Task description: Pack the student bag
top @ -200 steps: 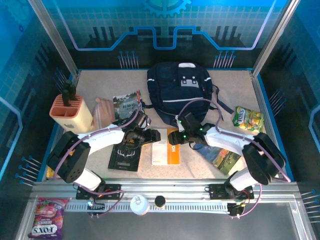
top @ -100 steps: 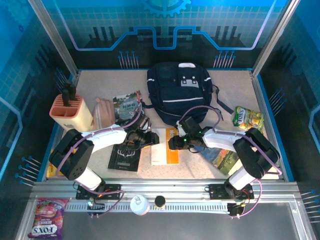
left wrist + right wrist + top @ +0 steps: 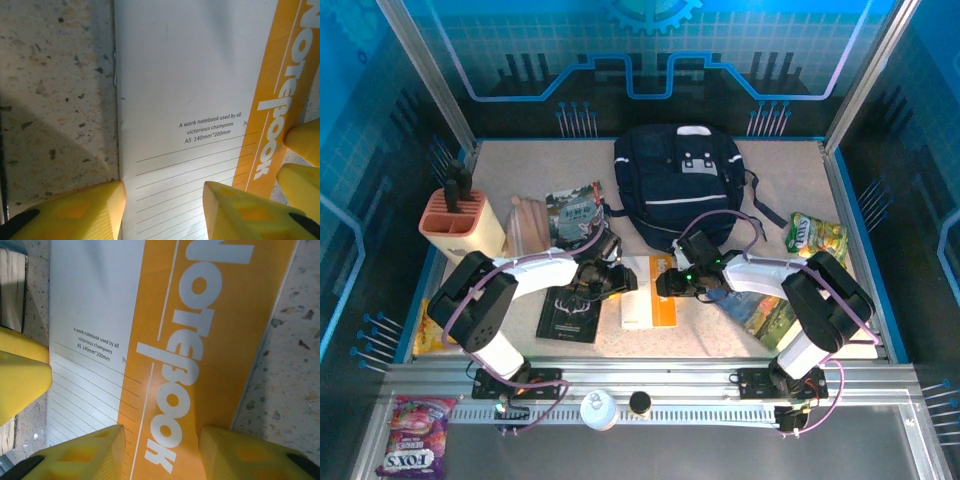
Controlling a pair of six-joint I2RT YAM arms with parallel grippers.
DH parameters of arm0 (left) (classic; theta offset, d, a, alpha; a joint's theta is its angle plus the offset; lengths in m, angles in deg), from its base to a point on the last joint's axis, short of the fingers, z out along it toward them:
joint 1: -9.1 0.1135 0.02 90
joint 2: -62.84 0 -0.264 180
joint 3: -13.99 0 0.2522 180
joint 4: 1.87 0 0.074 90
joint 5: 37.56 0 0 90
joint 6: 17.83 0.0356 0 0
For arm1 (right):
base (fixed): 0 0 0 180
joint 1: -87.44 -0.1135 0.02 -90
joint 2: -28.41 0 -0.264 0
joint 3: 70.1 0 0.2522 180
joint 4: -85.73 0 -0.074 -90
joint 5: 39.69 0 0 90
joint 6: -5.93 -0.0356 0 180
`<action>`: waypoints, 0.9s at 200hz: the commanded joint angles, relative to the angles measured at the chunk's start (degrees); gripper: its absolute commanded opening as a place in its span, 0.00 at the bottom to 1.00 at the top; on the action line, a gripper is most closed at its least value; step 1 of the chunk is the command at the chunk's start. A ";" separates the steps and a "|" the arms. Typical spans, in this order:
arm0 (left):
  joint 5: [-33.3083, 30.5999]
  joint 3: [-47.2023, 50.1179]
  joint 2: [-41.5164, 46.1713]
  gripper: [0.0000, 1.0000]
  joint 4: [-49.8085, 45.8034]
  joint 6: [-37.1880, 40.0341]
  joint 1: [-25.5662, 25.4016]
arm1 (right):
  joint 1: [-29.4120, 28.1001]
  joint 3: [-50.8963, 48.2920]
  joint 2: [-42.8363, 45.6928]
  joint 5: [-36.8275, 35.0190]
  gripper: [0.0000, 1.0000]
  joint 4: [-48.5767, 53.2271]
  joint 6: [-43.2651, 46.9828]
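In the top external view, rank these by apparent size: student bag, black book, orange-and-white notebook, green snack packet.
1. student bag: clearly largest.
2 and 3. black book and orange-and-white notebook: they look about alike and both are partly covered, so I won't rank them.
4. green snack packet: smallest.

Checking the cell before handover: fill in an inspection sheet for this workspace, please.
Surface: speckled table, no spills seen.
Job's things: student bag at back centre; cannot tell whether it is open.
Clutter: white-and-orange notebook, dark book, magazine, knife block, green snack bag.
Tools: left tool open over the notebook's white edge; right tool open over its orange band.
Cables: purple cables loop above both arms.
Surroundings: blue panel walls; aluminium rail in front; sweets packet beyond it.
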 commanded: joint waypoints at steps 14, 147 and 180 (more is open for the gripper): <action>-2.41 -0.95 -1.22 0.49 -5.32 0.94 -0.38 | 0.85 -0.37 -2.13 -1.97 0.45 3.41 -0.86; 9.54 0.70 -1.49 0.33 3.85 -1.97 -0.16 | 1.03 -0.38 -3.27 -2.40 0.44 4.02 -1.83; 13.99 2.55 2.66 0.28 7.63 -1.94 0.52 | 1.00 -0.05 -3.53 -2.81 0.43 4.83 -2.18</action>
